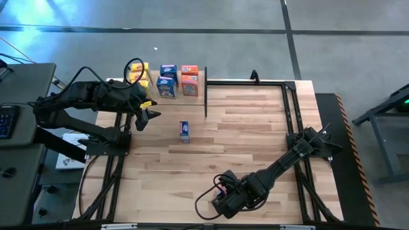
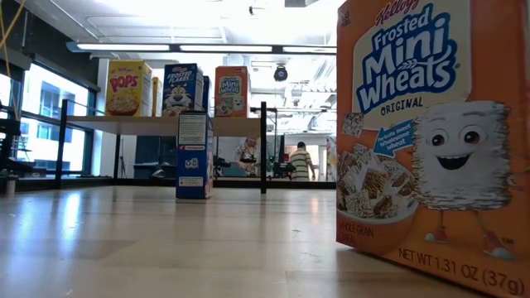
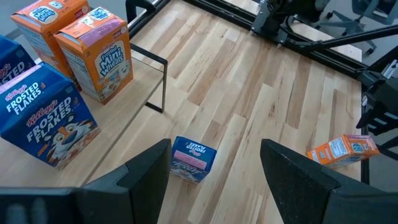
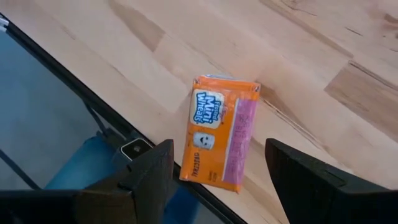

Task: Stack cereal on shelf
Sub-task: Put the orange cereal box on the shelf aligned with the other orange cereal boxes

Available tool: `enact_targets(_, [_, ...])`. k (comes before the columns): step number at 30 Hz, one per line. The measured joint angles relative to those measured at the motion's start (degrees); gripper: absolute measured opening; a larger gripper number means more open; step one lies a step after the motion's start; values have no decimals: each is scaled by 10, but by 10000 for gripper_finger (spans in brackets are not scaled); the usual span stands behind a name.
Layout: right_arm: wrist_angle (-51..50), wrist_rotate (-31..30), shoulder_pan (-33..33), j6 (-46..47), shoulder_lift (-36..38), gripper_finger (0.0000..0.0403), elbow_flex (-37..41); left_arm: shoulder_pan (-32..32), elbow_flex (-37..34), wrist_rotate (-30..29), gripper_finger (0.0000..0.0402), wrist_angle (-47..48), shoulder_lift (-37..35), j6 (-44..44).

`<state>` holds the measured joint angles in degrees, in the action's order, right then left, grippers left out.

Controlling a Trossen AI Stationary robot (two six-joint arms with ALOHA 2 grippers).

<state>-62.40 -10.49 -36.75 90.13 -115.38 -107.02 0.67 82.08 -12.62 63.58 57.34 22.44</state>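
Cardboard single-serve boxes, so light, hollow and easily crushed; smooth printed faces look a bit slick, and I judge a moderate pinch across the two narrow sides safer than squeezing the broad panels, which would bow in. Two boxes are off the shelf. A blue Frosted Flakes box [image 1: 185, 131] stands upright on the counter [image 1: 255, 128], well out in front of the shelf [image 1: 201, 80], just ahead of the left hand [image 3: 214, 177], whose fingers stand apart and empty, the box showing in the gap between them in the left wrist view. Upright and narrow, it will likely tip if nudged, so a grip low-to-middle on the body seems best. An orange Frosted Mini Wheats box [image 4: 221, 130] stands at the counter's near edge, filling the low view up close; the right hand [image 4: 217, 180] hovers above it, fingers spread wide and holding nothing. Being so near the edge, a careless push could send it off. On the shelf stand the yellow Corn Pops boxes [image 1: 138, 75], blue Frosted Flakes boxes [image 1: 167, 82] and orange Mini Wheats boxes [image 1: 189, 79], packed close, so a newcomer needs a gentle set-down.
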Motion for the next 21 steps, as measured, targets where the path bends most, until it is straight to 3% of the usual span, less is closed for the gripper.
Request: enact_targets(21, [8, 30, 1, 10, -44, 246, 0, 0, 0, 0, 239, 0, 0, 0])
